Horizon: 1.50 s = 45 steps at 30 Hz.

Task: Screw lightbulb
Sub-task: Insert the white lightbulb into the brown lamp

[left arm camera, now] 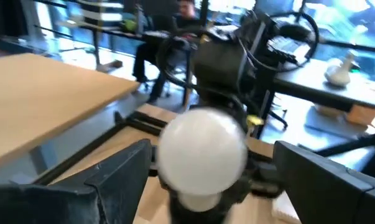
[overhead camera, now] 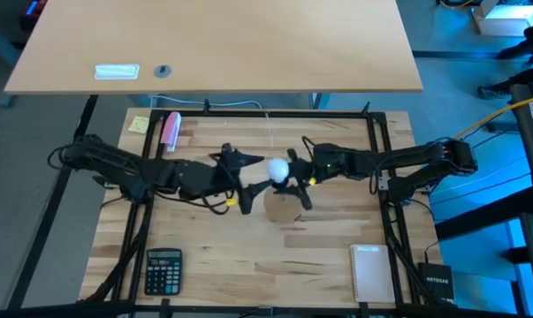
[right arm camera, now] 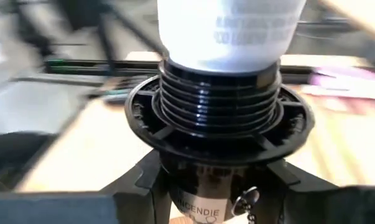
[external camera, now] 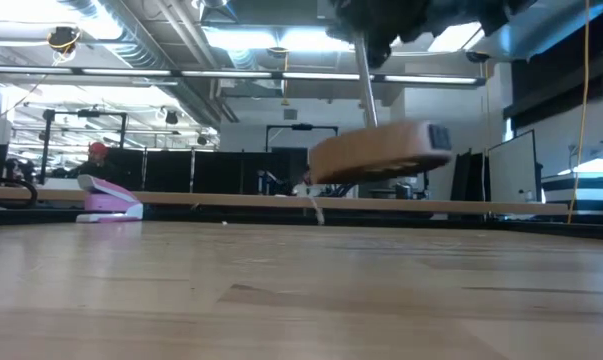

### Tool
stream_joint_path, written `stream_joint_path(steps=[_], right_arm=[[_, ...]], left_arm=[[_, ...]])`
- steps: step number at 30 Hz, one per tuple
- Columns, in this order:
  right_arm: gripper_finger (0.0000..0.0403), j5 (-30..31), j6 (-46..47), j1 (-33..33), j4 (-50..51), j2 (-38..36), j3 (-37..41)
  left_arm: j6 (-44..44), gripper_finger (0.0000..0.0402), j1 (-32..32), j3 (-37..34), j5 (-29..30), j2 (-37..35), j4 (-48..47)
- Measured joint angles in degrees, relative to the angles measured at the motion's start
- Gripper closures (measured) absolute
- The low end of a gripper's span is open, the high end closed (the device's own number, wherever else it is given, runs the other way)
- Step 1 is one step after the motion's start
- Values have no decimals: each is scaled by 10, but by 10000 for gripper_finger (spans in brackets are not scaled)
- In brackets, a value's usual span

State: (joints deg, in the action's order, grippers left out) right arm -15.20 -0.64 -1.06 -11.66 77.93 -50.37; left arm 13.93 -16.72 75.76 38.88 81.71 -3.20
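hovering above the middle of the table, the lightbulb sits in a black socket on a round wooden disc, and the disc is lifted clear of the table. the right gripper clamps the socket from below, fingers closed on it. the left gripper has its fingers spread wide on either side of the white globe, not touching it. a calculator lies near the front edge.

Two dark, jointed arms, black throughout, trailing black cables; small yellow markings near each wrist, close by the wooden disc; blocky, matte black fingers.
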Motion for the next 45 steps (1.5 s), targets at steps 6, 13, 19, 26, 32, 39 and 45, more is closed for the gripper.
stream_joint_path(steps=[6,13,19,26,32,39,45], right_arm=[[254,194,-2,0,6,5,0],[254,226,0,-1,11,30,0],[254,226,-1,-1,8,36,0],[254,226,-1,-1,7,36,0],[254,223,-1,-1,8,36,0],[254,222,-2,-1,10,37,1],[254,212,-14,0,20,37,-4]], left_arm=[[7,87,-4,0,120,17,12],[-28,92,19,1,187,65,93],[-19,92,36,1,188,90,91],[4,92,42,1,185,110,81],[6,92,45,1,178,109,81],[-18,161,47,2,170,109,62],[-58,169,48,2,135,108,59]])
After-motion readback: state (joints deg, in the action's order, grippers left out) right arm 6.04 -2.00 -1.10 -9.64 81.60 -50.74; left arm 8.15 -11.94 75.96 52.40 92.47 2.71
